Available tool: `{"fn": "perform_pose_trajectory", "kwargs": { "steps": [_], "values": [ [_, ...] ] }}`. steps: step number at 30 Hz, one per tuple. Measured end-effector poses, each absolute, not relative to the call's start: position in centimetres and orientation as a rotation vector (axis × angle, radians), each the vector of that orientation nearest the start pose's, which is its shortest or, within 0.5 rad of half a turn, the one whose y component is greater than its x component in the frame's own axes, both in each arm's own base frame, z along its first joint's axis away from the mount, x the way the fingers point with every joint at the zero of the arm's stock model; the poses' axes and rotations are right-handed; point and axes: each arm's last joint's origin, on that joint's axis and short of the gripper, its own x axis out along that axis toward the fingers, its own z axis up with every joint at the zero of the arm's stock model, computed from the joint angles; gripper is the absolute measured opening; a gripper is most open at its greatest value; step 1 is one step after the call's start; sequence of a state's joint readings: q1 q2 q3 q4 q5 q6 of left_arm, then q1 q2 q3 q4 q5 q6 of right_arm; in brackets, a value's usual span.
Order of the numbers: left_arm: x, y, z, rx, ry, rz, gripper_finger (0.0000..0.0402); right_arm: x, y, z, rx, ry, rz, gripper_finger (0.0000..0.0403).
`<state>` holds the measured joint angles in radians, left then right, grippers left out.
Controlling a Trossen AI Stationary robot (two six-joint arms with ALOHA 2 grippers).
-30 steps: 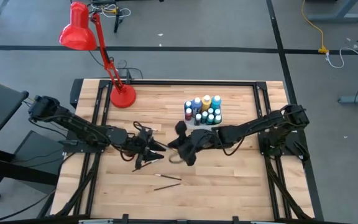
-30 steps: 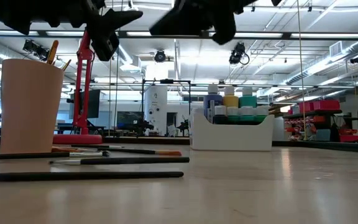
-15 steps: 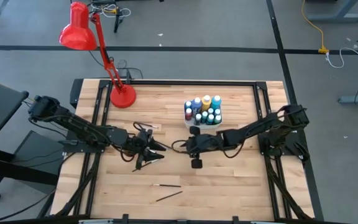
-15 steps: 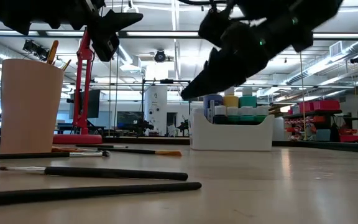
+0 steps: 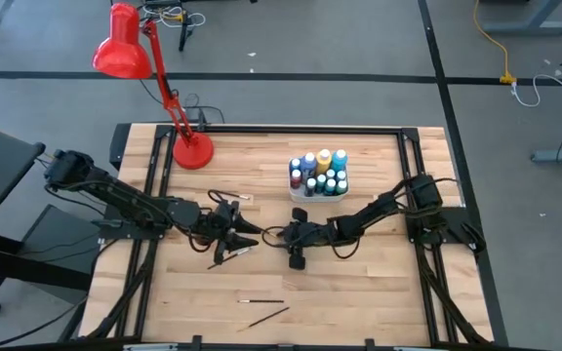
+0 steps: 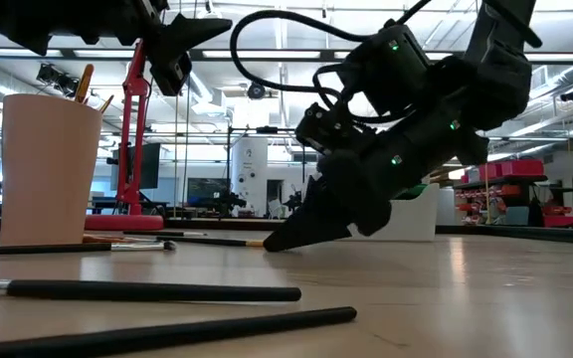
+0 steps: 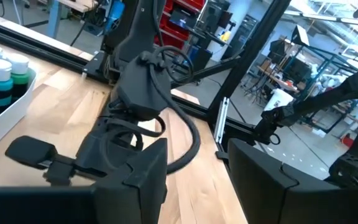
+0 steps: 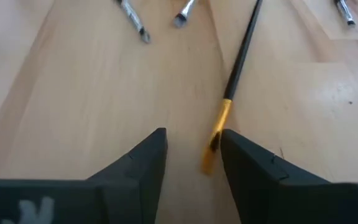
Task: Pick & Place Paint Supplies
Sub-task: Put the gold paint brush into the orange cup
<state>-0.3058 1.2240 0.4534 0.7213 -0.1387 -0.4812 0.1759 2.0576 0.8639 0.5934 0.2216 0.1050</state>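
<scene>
Paintbrushes (image 6: 137,291), two, loose on tabletop (image 6: 446,298) at front. Farther back, right hand (image 8: 193,149) lowered to wood, fingers parted around orange-tipped brush (image 8: 217,134), not closed on it. Left hand (image 5: 245,232) just beside, open, holding nothing. Beyond, paint bottles (image 5: 320,173) upright in white tray (image 5: 301,194); orange cup (image 6: 46,169); red lamp (image 5: 179,146).

We see small paint bottles (image 5: 320,174) in blue, yellow, teal and green, mostly white-capped, standing upright, packed together at the table's far middle. Thin dark-handled paintbrushes lie flat on the wood: one with an orange ferrule (image 8: 219,121) mid-table, two (image 5: 263,308) near the front edge.
</scene>
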Motion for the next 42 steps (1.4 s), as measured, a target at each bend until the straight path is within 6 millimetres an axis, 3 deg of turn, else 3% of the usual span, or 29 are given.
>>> {"fn": "perform_pose_trajectory", "kwargs": {
  "steps": [7,13,18,22,28,32,37,42],
  "values": [
    [23.4,-7.0,21.9,-0.467,0.088,-0.152,0.0178,36.3,5.5,7.1,0.007,0.611,-0.092,0.0133],
    [23.4,-7.0,21.9,-0.465,0.092,-0.151,0.0178,36.3,5.5,7.0,-0.026,0.624,-0.093,0.0069],
    [23.4,-7.0,21.9,-0.465,0.093,-0.151,0.0178,36.0,5.3,8.2,-0.092,0.644,-0.086,0.0008],
    [23.4,-7.0,21.9,-0.441,0.093,-0.15,0.0178,35.5,5.1,10.3,-0.155,0.642,-0.093,0.0009],
    [23.4,-6.9,21.8,-0.363,0.091,-0.137,0.0178,34.5,4.8,15.6,-0.263,0.564,-0.147,0.0003],
    [23.4,-6.8,21.8,-0.243,0.078,-0.105,0.0179,33.7,5.5,19.0,-0.403,0.472,-0.069,0.0002],
    [23.5,-6.5,21.8,-0.112,0.063,-0.043,0.0179,33.7,7.9,20.5,-0.592,0.449,0.255,0.0001],
    [24.1,-5.7,21.9,-0.338,0.116,-0.109,0.0179,34.5,9.9,21.8,-0.958,0.52,0.258,0.0001]
  ]
}}
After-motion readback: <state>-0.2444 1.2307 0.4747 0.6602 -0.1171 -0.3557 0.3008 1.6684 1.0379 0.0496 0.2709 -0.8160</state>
